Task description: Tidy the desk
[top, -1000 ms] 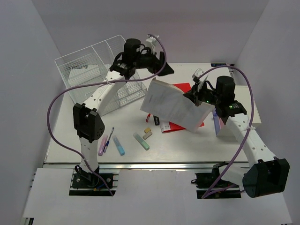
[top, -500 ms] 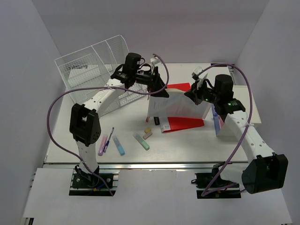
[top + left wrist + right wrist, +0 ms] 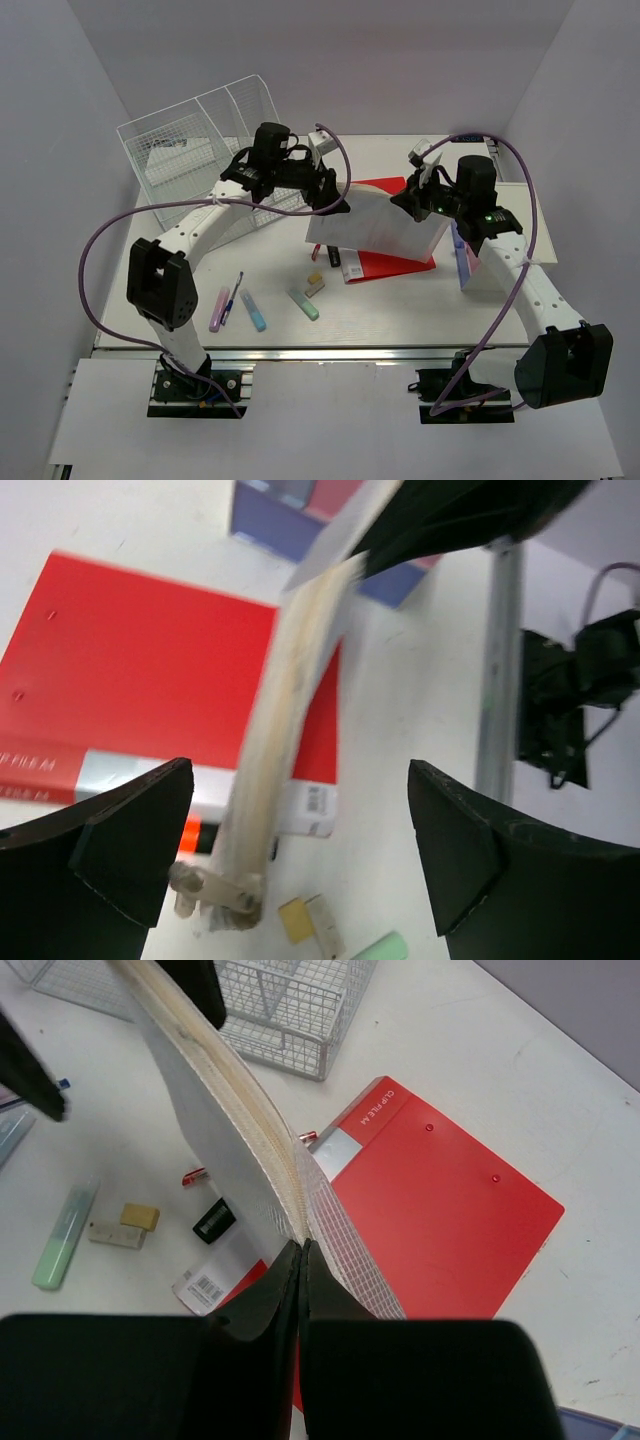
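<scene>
The desk (image 3: 400, 300) is a white tabletop with a silver rail (image 3: 330, 352) along its front edge. My right gripper (image 3: 405, 200) is shut on the zipper edge of a white mesh zip pouch (image 3: 375, 225) and holds it above the desk; the right wrist view shows the pinch (image 3: 303, 1250) on the pouch (image 3: 220, 1130). My left gripper (image 3: 330, 195) is open at the pouch's other end. In the left wrist view the pouch's edge (image 3: 285, 710) runs between the wide-apart fingers (image 3: 120, 850), nearer the left one, with no contact that I can see.
A red clip file (image 3: 395, 262) lies under the pouch. A wire-mesh organizer (image 3: 190, 140) stands at the back left. Green (image 3: 303, 303), blue (image 3: 253, 311) and pink (image 3: 218, 309) highlighters and small erasers (image 3: 316, 283) lie near the front. A white box (image 3: 485, 270) sits at the right.
The left gripper has come forward from behind the pouch down to the pouch's left end. The pouch, held by the right gripper, has turned and sunk lower over the red file.
</scene>
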### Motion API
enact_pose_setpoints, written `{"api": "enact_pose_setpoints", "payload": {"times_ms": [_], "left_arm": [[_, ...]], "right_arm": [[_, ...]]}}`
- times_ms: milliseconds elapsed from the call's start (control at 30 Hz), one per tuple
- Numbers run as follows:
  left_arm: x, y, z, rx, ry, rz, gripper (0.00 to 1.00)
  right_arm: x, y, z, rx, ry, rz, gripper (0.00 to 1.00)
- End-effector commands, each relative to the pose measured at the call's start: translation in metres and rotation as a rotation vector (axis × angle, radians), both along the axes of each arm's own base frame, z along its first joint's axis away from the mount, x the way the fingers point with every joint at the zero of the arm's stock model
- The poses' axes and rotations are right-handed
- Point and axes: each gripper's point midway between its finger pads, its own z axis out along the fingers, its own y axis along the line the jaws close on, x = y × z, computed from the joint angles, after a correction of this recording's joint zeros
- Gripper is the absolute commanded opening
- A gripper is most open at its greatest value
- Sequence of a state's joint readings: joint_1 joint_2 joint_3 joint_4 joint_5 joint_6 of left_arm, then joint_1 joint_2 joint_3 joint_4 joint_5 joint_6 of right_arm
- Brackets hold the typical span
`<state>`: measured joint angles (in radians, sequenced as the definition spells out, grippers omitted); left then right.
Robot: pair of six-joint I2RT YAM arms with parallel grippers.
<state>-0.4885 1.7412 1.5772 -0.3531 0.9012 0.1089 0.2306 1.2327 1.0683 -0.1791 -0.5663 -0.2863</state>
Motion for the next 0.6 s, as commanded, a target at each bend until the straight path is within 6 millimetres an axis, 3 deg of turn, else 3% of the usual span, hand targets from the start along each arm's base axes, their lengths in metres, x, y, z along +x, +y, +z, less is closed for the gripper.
{"api": "enact_pose_setpoints", "payload": {"times_ms": [0, 33, 133, 167, 233, 267, 300, 333, 433, 467, 500, 567], "left_arm": [[0.019, 0.012, -0.025, 0.119, -0.021, 0.110, 0.96], [0.020, 0.012, -0.028, 0.124, -0.018, 0.108, 0.93], [0.022, 0.013, -0.029, 0.129, -0.023, 0.120, 0.67], [0.022, 0.012, -0.022, 0.112, -0.043, 0.122, 0.53], [0.018, 0.013, -0.020, 0.095, -0.056, 0.113, 0.40], [0.017, 0.013, -0.009, 0.072, -0.097, 0.110, 0.33], [0.015, 0.014, -0.012, 0.073, -0.101, 0.109, 0.07], [0.014, 0.015, -0.009, 0.064, -0.121, 0.112, 0.00], [0.008, 0.017, 0.004, 0.045, -0.204, 0.078, 0.00], [0.004, 0.018, 0.005, 0.058, -0.232, 0.052, 0.00], [0.001, 0.019, 0.015, 0.054, -0.270, 0.030, 0.00], [-0.006, 0.023, 0.017, 0.086, -0.324, -0.026, 0.00]], "right_arm": [[-0.004, 0.008, 0.045, 0.057, -0.099, 0.044, 0.00], [-0.005, 0.008, 0.045, 0.060, -0.097, 0.046, 0.00], [-0.008, 0.009, 0.045, 0.061, -0.092, 0.052, 0.00], [-0.008, 0.008, 0.045, 0.058, -0.090, 0.048, 0.00], [-0.011, 0.006, 0.037, 0.032, -0.064, 0.057, 0.00], [-0.012, 0.007, 0.033, 0.023, -0.048, 0.070, 0.00], [-0.017, 0.008, 0.025, 0.014, -0.016, 0.086, 0.00], [-0.019, 0.009, 0.021, 0.002, -0.019, 0.109, 0.00], [-0.031, 0.012, 0.013, -0.009, -0.001, 0.172, 0.03], [-0.035, 0.014, 0.013, -0.011, -0.001, 0.194, 0.18], [-0.036, 0.013, 0.014, -0.016, 0.001, 0.197, 0.26], [-0.039, 0.011, 0.021, -0.057, -0.014, 0.226, 0.39]]}}
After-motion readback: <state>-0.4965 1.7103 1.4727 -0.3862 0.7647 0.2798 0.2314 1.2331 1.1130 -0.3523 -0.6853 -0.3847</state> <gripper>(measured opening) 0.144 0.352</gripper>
